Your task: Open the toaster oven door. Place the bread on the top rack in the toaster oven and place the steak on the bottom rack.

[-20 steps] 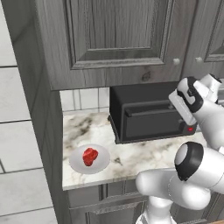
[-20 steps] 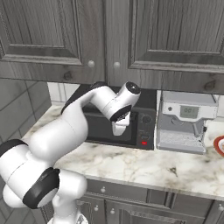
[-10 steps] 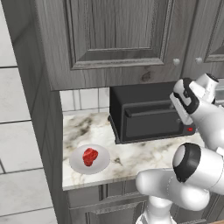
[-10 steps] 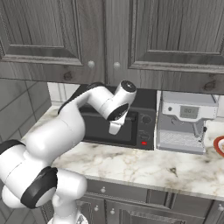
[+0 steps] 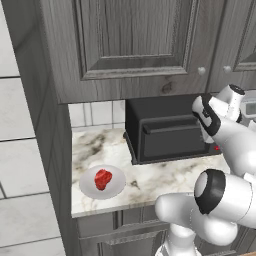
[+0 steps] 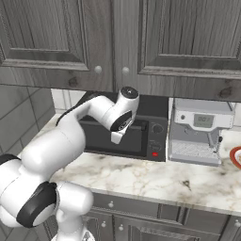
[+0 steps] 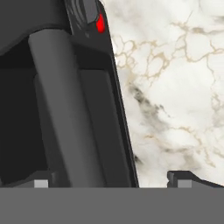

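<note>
The black toaster oven [image 5: 150, 112] stands on the marble counter with its door [image 5: 170, 144] closed, so the top rack and bottom rack are hidden behind it. My gripper [image 6: 116, 138] hangs open in front of the door's upper right part, fingers pointing down, holding nothing. In the hand view the door's handle bar [image 7: 57, 109] runs between my fingertips [image 7: 183, 178], close to the left one, with the red light [image 7: 100, 24] beyond. The red steak [image 5: 103, 178] lies on a white plate [image 5: 116, 189] to the oven's left. The bread is out of view.
A silver coffee machine [image 6: 200, 132] stands right of the oven, with a red-rimmed plate [image 6: 236, 157] beyond it. Grey wall cabinets [image 5: 130, 45] hang low over the oven. Bare marble counter [image 6: 141, 176] lies in front.
My hand has drifted slightly left along the oven's front. The gripper stays open and the door has not moved.
</note>
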Controlling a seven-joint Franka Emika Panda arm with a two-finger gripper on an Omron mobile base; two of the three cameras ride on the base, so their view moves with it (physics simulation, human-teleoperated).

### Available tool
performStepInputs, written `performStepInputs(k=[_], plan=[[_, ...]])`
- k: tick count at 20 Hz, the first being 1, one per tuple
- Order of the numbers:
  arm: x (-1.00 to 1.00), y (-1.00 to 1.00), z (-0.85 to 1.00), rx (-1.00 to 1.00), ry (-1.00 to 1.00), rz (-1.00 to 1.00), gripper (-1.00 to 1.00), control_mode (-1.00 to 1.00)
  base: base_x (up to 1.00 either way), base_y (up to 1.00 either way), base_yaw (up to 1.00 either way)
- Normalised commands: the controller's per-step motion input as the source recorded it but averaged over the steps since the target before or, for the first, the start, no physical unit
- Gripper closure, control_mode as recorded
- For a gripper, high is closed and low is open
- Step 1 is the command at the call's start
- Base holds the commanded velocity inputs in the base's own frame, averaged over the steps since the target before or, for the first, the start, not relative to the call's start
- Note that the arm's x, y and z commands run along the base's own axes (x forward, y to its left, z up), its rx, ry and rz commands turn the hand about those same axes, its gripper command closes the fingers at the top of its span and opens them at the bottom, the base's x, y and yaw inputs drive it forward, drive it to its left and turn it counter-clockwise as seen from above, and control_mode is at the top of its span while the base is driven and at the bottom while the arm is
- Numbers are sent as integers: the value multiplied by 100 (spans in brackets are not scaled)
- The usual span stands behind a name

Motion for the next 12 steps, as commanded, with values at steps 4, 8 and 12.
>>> performStepInputs(k=[4,8,12], plan=[[-24,21,-94,0,0,-6,-100,-100,0,0,0],[-21,16,-94,1,3,0,-100,-100,0,0,0],[-13,14,-94,2,5,4,100,-100,0,0,0]])
